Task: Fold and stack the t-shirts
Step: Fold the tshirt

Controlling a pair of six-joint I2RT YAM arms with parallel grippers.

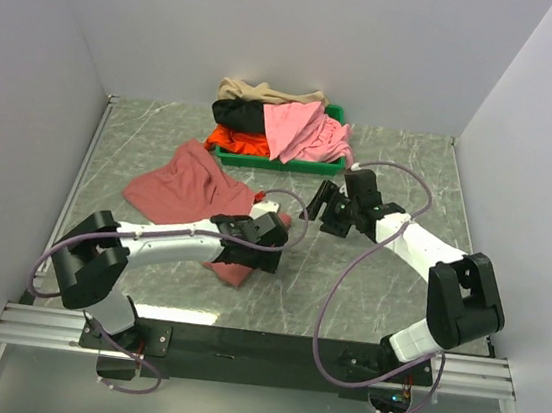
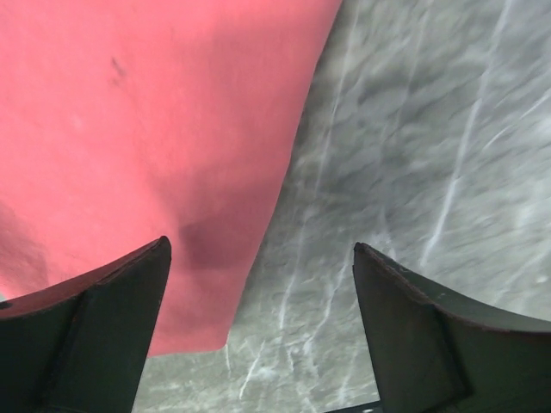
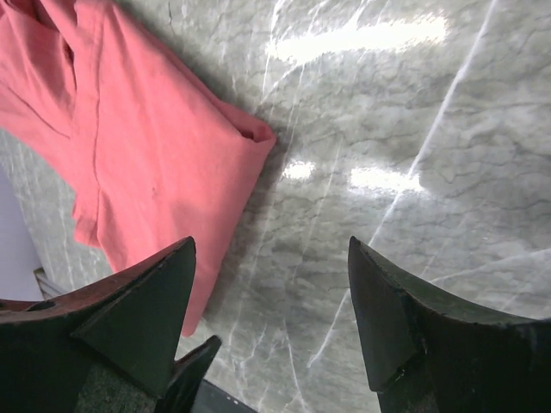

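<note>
From above, we see a green tray (image 1: pixel 279 164) at the far side of the marbled table (image 1: pixel 400 181), heaped with a tan shirt (image 1: pixel 255 91) at the back, a black shirt (image 1: pixel 235 113), an orange-red shirt (image 1: pixel 233 142) at its near left corner and a pink shirt (image 1: pixel 300 131) draped over its right half. The brick-red shirt (image 1: pixel 183 187) lies crumpled on the table, just nearer than the tray and to its left. The left arm (image 1: pixel 176 240) crosses over it and hides its middle. The left pincer (image 1: pixel 291 226) sits at the cloth's right edge, nearer than the tray, and the right pincer (image 1: pixel 319 204) hangs just beside it, closer to the tray. In the left wrist view, the jaws are spread wide and grip nothing. The shirt's smooth edge runs between them, one finger (image 2: pixel 95 331) over cloth and the other (image 2: pixel 439 344) over bare stone. In the right wrist view, those jaws are also wide and empty. A hemmed sleeve corner points toward the gap, and the cloth shows seams and soft folds.
</note>
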